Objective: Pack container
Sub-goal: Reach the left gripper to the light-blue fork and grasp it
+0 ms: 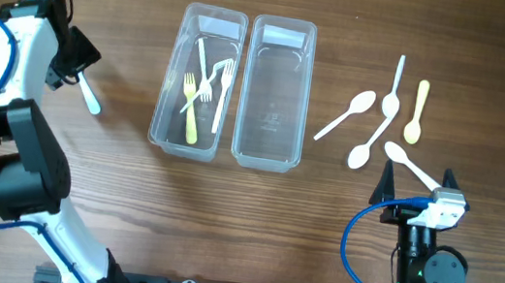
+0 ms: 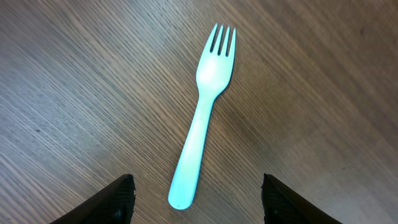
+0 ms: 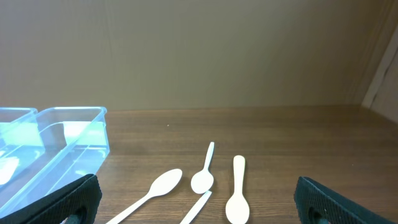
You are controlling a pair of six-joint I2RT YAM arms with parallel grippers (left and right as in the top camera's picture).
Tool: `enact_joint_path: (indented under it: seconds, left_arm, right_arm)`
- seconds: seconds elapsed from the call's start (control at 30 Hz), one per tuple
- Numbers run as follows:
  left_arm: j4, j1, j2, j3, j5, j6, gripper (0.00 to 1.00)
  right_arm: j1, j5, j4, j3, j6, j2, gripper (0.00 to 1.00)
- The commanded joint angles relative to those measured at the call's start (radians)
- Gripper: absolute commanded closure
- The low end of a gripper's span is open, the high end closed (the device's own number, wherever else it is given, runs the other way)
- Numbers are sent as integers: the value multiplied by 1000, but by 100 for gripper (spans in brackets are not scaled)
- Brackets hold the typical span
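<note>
Left gripper (image 2: 197,183) hangs open over the pale blue fork (image 2: 202,118), fingers either side of its handle, not touching. Fork lies flat on the counter (image 1: 271,222), left of the left container (image 1: 160,100), which holds yellow and white forks (image 1: 191,119). Right container (image 1: 303,99) sits just beside it. Right gripper (image 1: 417,178) is wide open near five spoons (image 1: 363,102).

left claw (image 2: 198,193) — spread wide, pointing down | right claw (image 3: 196,196) — seemingly wide open
</note>
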Motion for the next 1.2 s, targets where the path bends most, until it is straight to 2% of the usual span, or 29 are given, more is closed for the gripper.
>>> enact_joint_path:
  seconds: [0.0, 0.17, 0.3, 0.43, 0.5, 0.6, 0.67, 0.77, 0.87, 1.0, 1.17]
  left_arm:
    - [-16, -2, 52, -9, 53, 34, 34]
    - [2, 1, 65, -82, 58, 52, 33]
    - [71, 1, 65, -165, 62, 126, 35]
    - [165, 1, 65, -216, 64, 131, 35]
    - [197, 1, 66, -234, 77, 195, 39]
    - [216, 2, 76, -237, 77, 200, 40]
    - [217, 2, 89, -237, 77, 200, 46]
    - [184, 2, 89, -237, 76, 200, 76]
    - [154, 2, 89, -237, 76, 200, 94]
    - [150, 2, 56, -230, 72, 200, 96]
    - [154, 1, -100, -163, 66, 200, 96]
  right_arm:
    - [-4, -16, 5, -1, -10, -8, 0]
    - [-4, -16, 5, -1, -10, -8, 0]
    - [-4, -16, 5, -1, -10, -8, 0]
    - [-4, -16, 6, -1, -10, -8, 0]
    - [-4, -16, 5, -1, -10, -8, 0]
    - [-4, -16, 5, -1, -10, -8, 0]
    - [-4, -16, 6, -1, -10, -8, 0]
    - [-4, -16, 6, -1, -10, -8, 0]
    - [-4, -16, 5, -1, -10, -8, 0]
    - [-4, -16, 5, -1, -10, -8, 0]
    - [-4, -16, 6, -1, -10, -8, 0]
